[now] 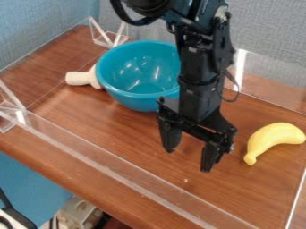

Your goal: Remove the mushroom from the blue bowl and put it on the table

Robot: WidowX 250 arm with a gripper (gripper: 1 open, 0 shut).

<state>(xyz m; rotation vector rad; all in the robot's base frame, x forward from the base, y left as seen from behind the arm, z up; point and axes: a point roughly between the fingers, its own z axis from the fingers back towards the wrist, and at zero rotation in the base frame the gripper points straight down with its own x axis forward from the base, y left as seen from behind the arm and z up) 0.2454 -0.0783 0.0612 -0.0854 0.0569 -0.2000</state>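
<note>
Camera: no legible text; mushroom point(81, 78) beside blue bowl point(138, 73)

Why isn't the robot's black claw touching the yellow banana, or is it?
Apart. The camera view shows bare brown wooden table between the open black gripper and the yellow toy banana, which lies off to its side.

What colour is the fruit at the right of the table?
Yellow: the banana, seen in the only camera view.
</note>
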